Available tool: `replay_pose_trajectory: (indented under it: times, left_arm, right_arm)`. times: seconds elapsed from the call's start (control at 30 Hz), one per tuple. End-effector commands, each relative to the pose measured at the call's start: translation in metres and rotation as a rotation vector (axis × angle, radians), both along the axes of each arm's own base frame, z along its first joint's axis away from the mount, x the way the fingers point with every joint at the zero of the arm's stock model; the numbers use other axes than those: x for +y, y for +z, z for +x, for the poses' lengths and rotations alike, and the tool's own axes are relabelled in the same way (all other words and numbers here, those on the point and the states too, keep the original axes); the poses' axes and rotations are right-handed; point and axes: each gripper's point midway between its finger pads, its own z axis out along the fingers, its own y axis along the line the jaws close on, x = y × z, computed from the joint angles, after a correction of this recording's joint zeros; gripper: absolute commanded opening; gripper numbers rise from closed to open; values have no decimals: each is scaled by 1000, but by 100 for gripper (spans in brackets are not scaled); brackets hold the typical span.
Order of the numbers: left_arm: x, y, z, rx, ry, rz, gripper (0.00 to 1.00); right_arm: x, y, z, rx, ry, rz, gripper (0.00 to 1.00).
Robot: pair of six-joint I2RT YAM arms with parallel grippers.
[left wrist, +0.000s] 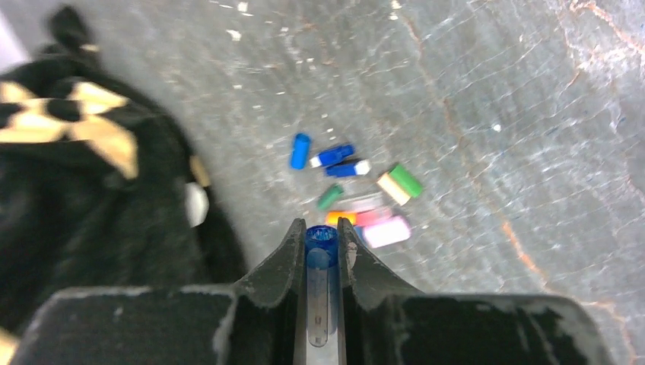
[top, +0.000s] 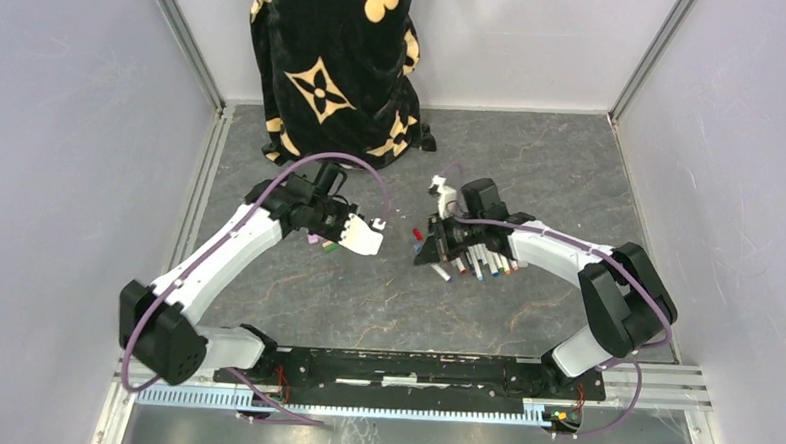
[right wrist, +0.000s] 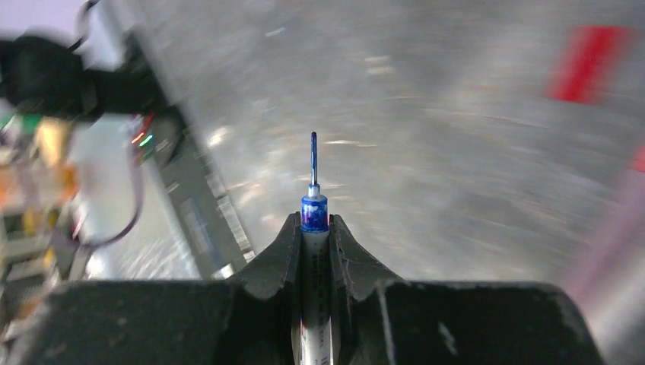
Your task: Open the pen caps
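Note:
My left gripper (left wrist: 322, 228) is shut on a dark blue pen cap (left wrist: 322, 237), its open end facing out. It hangs above a pile of loose pen caps (left wrist: 357, 190) in blue, green, orange, pink and purple. In the top view the left gripper (top: 368, 236) is just right of those caps (top: 326, 244). My right gripper (right wrist: 313, 220) is shut on a white pen (right wrist: 313, 255) whose bare blue tip sticks out. In the top view the right gripper (top: 430, 246) is beside a row of several pens (top: 482, 261) on the grey table.
A black bag with yellow flower prints (top: 336, 59) lies at the back left, and shows left in the left wrist view (left wrist: 84, 175). A red cap (top: 417, 234) lies between the grippers. Grey walls stand on both sides.

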Motion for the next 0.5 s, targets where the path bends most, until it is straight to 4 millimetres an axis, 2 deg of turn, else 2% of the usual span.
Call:
replay_pose_trajectory:
  times: [0.0,0.1,0.2,0.47]
  left_arm:
    - [-1,-47,8,204,164,49,2]
    - [-7,-66,22,253,227,61,11]
    - [-10,-87,32,270,265,72,16]
    - [-14,-133,43,323,337,79,27]
  right_arm:
    - [-65,-12,83,-198,-332,-288,0]
    - [-77,-6,111,-289,-432,-354,0]
    - [-80,-9,129,-321,-492,-387,4]
    - [-93,-40,148,-387,-552,-508,3]
